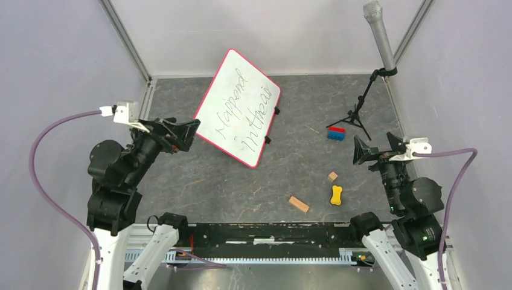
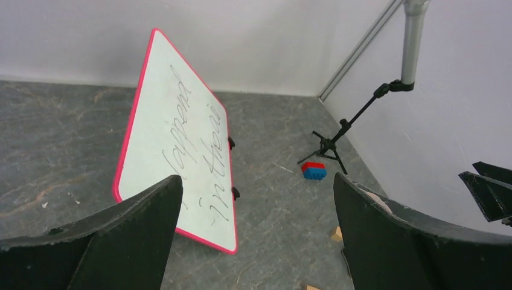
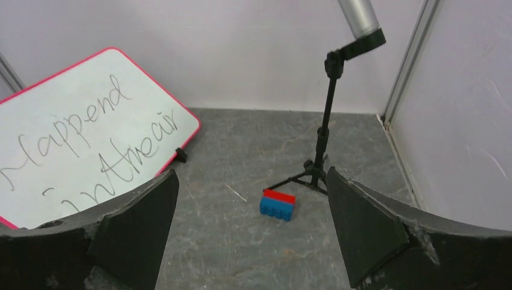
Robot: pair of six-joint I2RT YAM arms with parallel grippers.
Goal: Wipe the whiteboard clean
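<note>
The whiteboard (image 1: 240,112) lies tilted on the grey table at the back middle, white with a red rim, black handwriting and two small black clips on its right edge. It also shows in the left wrist view (image 2: 181,160) and the right wrist view (image 3: 78,157). A red-and-blue eraser block (image 1: 336,133) lies right of the board by a stand; it shows too in the left wrist view (image 2: 313,170) and the right wrist view (image 3: 277,204). My left gripper (image 1: 184,134) is open and empty, just left of the board's near left edge. My right gripper (image 1: 377,148) is open and empty, right of the eraser.
A microphone on a small black tripod stand (image 1: 361,112) stands at the back right. A yellow bone-shaped piece (image 1: 336,195), a small tan cube (image 1: 332,176) and a tan wooden block (image 1: 298,204) lie near front right. Walls enclose the table on three sides.
</note>
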